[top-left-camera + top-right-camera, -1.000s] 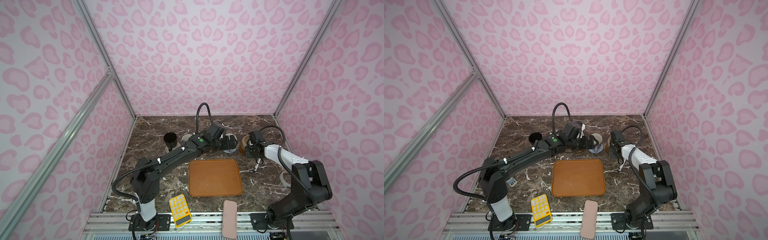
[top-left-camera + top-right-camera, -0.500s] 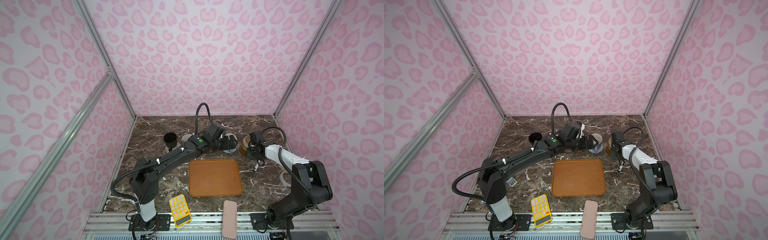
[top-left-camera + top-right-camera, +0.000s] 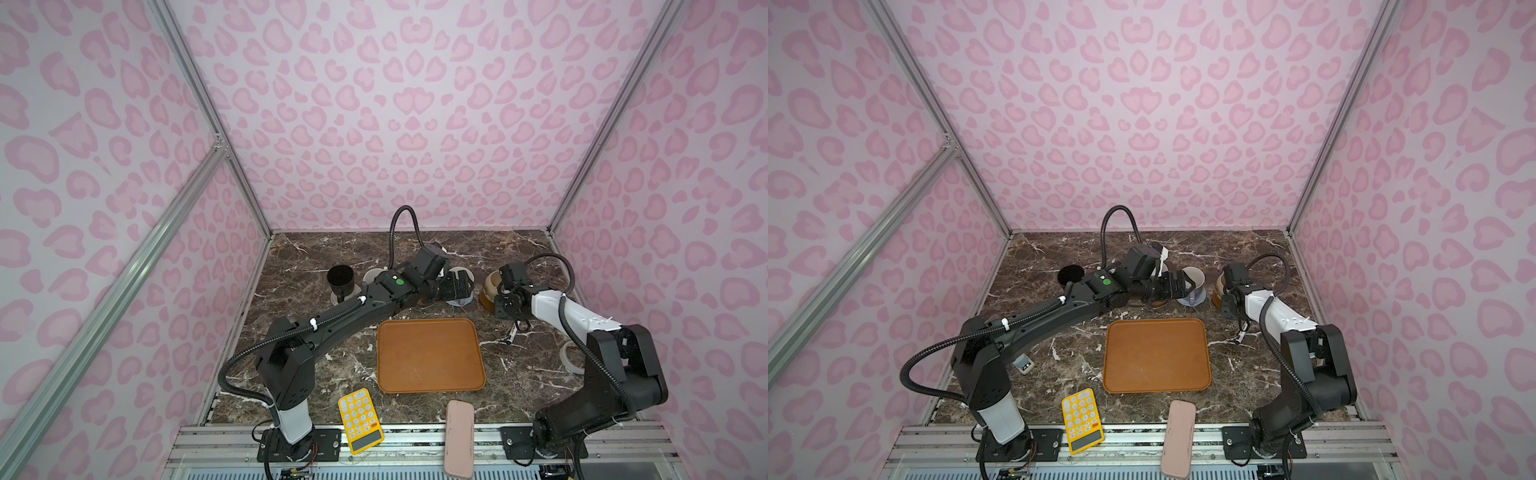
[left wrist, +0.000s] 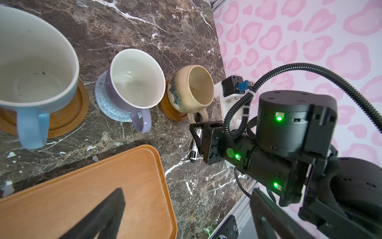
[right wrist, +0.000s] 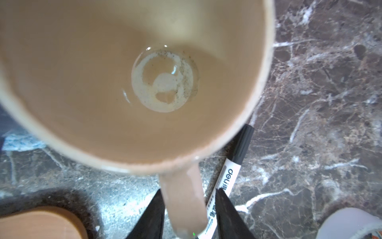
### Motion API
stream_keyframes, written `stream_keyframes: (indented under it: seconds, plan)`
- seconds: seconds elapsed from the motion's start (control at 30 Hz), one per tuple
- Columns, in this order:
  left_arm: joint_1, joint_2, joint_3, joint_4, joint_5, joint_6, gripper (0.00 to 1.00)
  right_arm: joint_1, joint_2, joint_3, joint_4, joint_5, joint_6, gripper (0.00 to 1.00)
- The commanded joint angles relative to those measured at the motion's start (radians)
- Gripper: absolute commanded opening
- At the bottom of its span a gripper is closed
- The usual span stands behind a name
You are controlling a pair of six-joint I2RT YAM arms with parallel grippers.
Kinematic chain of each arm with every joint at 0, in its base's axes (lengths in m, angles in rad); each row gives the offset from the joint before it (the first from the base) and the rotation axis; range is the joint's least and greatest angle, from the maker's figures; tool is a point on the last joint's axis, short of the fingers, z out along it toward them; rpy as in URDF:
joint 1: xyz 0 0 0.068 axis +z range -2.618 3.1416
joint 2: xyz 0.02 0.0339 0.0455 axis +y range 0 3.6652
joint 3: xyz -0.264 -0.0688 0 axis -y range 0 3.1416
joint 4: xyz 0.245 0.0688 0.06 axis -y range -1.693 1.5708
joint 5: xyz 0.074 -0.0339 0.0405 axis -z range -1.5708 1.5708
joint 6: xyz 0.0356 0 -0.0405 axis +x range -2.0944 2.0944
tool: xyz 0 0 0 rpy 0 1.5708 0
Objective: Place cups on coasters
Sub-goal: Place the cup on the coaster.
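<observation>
Our right hand (image 5: 189,191), narrowly parted, straddles the handle of the beige mug (image 5: 124,82) on its wooden coaster (image 4: 167,110). Our left hand (image 3: 460,287) stands wide.

Lavender cup (image 3: 1196,277) on blue coaster (image 3: 1193,300), brown tray (image 3: 1156,357), yellow calculator (image 3: 1082,419), pink case (image 3: 1178,437)

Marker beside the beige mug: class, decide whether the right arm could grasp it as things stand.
Probably yes, but awkwardly. The right pincer hangs open astride the beige mug's handle, and the marker lies just beside it on the table; the handle crowds the grip.
</observation>
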Motion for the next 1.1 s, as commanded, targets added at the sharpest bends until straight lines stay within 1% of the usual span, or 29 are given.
stream_keyframes:
  seconds: [0.0,0.03,0.13,0.17,0.23,0.33,0.57,0.73,0.93,1.07]
  plan:
    - [0.002,-0.023,-0.007,0.015,-0.021,0.006,0.96,0.001,-0.010,-0.006,-0.004,0.012,0.014,0.45]
    - [0.002,-0.025,-0.008,0.015,-0.023,0.007,0.96,0.000,-0.012,-0.005,-0.004,0.014,0.013,0.45]
    - [0.002,-0.030,-0.008,0.013,-0.028,0.011,0.96,0.000,-0.009,0.000,0.010,0.002,-0.002,0.38]
    - [0.003,-0.031,-0.010,0.012,-0.028,0.012,0.96,0.000,-0.002,0.014,-0.002,0.006,-0.002,0.37]
    - [0.003,-0.034,-0.012,0.010,-0.027,0.011,0.96,0.001,-0.002,0.032,-0.022,0.009,0.003,0.38]
    - [0.004,-0.045,-0.023,0.011,-0.033,0.010,0.96,0.001,-0.032,0.010,0.006,-0.018,0.010,0.40]
    - [0.007,-0.057,-0.040,0.015,-0.038,0.005,0.96,0.000,-0.005,0.009,0.006,-0.054,0.016,0.37]
    - [0.009,-0.064,-0.053,0.022,-0.039,0.004,0.96,0.001,-0.019,0.001,0.023,-0.086,0.021,0.37]
    - [0.013,-0.078,-0.064,0.025,-0.045,0.003,0.96,0.002,-0.026,0.000,0.009,-0.061,0.021,0.38]
    - [0.023,-0.112,-0.086,0.021,-0.072,0.012,0.96,0.000,-0.070,0.001,-0.017,-0.018,0.036,0.43]
